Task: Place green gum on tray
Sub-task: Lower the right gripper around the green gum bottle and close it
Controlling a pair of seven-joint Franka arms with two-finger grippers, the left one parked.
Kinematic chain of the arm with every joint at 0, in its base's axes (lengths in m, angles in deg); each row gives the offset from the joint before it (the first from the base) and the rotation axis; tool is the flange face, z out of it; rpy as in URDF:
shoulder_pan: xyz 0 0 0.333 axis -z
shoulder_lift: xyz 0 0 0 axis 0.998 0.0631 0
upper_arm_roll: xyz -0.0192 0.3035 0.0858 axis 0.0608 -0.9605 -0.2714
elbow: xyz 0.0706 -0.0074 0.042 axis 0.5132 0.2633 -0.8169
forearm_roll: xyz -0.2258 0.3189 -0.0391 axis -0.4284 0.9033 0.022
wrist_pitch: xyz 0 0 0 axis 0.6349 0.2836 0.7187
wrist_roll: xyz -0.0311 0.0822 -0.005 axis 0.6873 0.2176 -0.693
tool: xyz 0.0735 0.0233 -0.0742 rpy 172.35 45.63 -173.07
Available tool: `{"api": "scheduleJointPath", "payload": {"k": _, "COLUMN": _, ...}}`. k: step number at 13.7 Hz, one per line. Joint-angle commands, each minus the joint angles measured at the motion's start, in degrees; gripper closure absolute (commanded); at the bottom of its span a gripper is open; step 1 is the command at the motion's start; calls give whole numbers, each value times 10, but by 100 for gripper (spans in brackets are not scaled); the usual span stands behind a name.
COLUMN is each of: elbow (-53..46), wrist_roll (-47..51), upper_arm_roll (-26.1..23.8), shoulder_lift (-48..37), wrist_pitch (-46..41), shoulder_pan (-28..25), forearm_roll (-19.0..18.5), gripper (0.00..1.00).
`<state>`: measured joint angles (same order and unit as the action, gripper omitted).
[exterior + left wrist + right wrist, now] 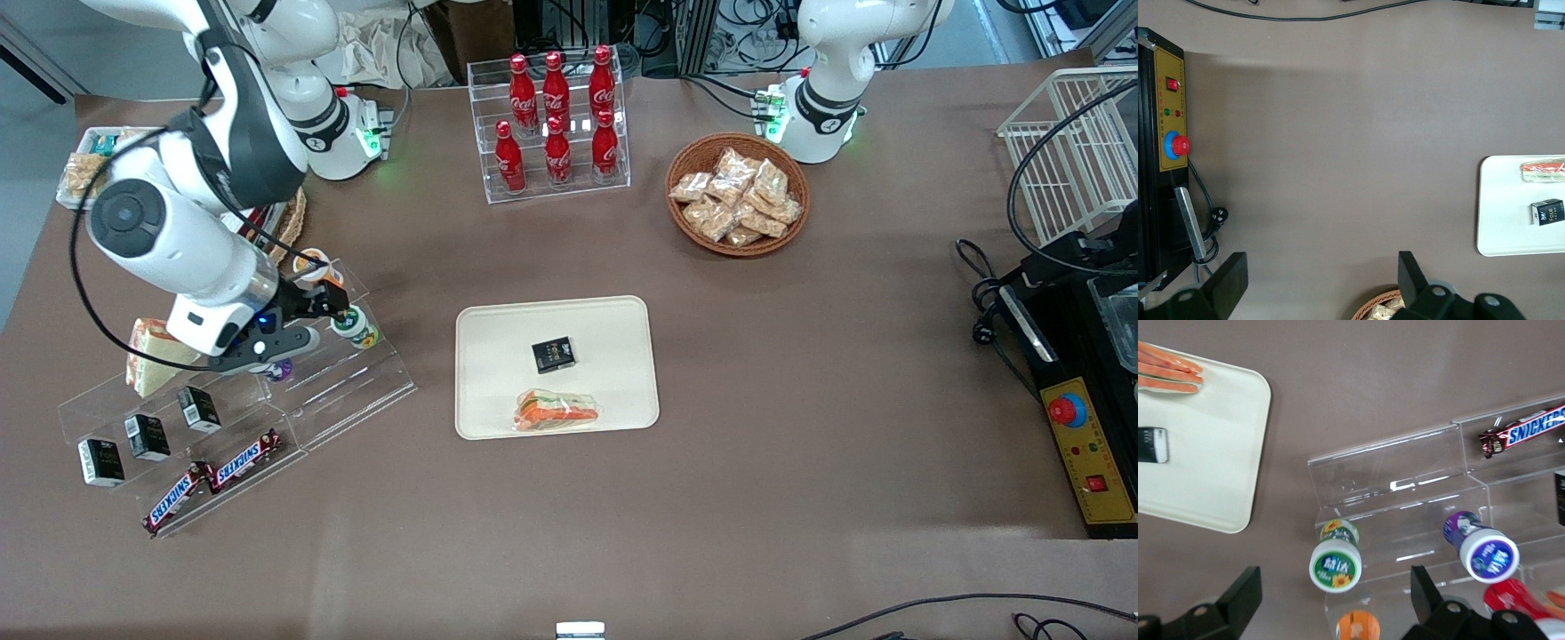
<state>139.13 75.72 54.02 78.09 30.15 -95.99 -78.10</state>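
Observation:
The green gum [355, 326], a small bottle with a white-and-green lid, stands on a step of the clear acrylic stand [356, 382] toward the working arm's end of the table. In the right wrist view the green gum [1335, 563] lies between my two black fingers [1241, 595], which stand wide apart and do not touch it. My gripper [331, 320] is open and empty, well above the bottle. The cream tray [480, 391] lies mid-table and also shows in the right wrist view [1211, 453]. It holds a small black box [553, 354] and a wrapped sandwich [557, 412].
An orange-lidded bottle [1358, 627] and a purple-lidded bottle [1488, 555] stand on the same stand. Snickers bars [249, 459] and black boxes [147, 436] lie on its lower steps. A cola bottle rack [556, 124] and a snack basket [738, 194] stand farther from the front camera.

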Motion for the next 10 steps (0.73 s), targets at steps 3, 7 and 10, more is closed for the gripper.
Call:
{"api": "scheduleJointPath", "payload": {"k": 3, "elbow": 124, "wrist_roll": -9, "upper_arm_roll": 2, "shoulder_lift": -21, "wrist_pitch": 129, "shoulder_pan": 0, "forearm_roll": 10, "gripper": 0}}
{"api": "scheduleJointPath", "payload": {"k": 7, "elbow": 187, "wrist_roll": -9, "upper_arm_roll": 2, "shoulder_lift": -23, "wrist_pitch": 198, "shoulder_pan": 0, "forearm_roll": 10, "gripper": 1}}
{"api": "scheduleJointPath", "payload": {"k": 10, "elbow": 218, "wrist_roll": -9, "upper_arm_roll": 1, "shoulder_lift": -25, "wrist_pitch": 229, "shoulder_pan": 0, "forearm_roll": 10, "gripper": 1}}
